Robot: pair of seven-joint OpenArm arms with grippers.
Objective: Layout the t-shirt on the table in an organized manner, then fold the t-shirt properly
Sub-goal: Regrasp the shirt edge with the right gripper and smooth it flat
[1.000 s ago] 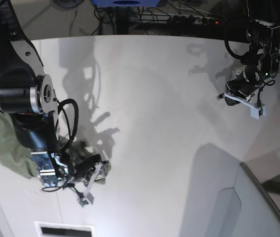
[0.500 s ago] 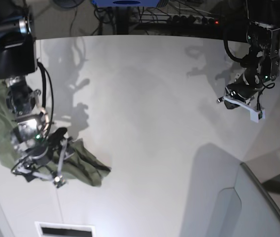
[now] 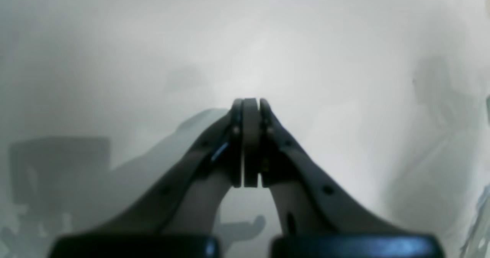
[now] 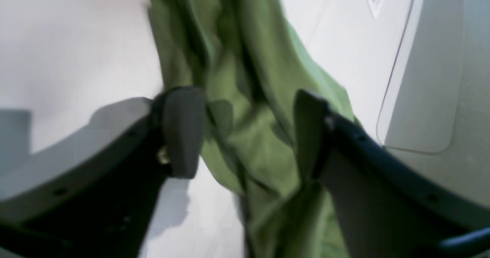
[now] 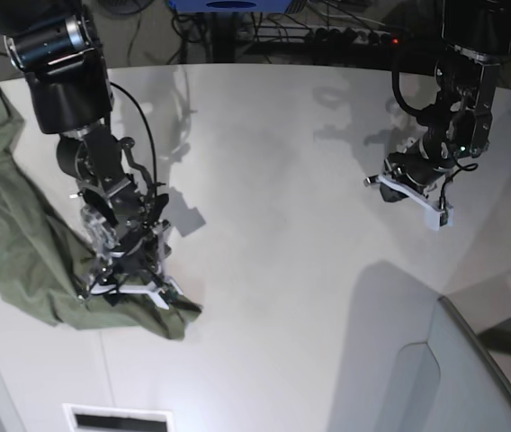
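The olive-green t-shirt (image 5: 22, 243) lies crumpled on the left part of the white table (image 5: 282, 225), one corner reaching toward the middle. My right gripper (image 5: 129, 295) points down onto that corner. In the right wrist view its jaws (image 4: 245, 135) stand apart, open, with a bunched ridge of the t-shirt (image 4: 249, 78) running between the pads (image 4: 180, 131). My left gripper (image 5: 408, 196) hovers over bare table at the far right. In the left wrist view its fingers (image 3: 250, 135) are pressed together, shut on nothing, above the table (image 3: 268, 40).
A grey translucent panel (image 5: 471, 378) stands at the near right corner, and another grey panel (image 4: 421, 78) lies close beside the shirt. A dark slot (image 5: 116, 418) is cut in the near edge. Cables and a power strip (image 5: 345, 36) run beyond the far edge.
The right arm has swung across the shirt's corner and now points down at a slant on it, jaws narrower around the cloth. The left gripper has drifted a little toward the table's middle, still shut.
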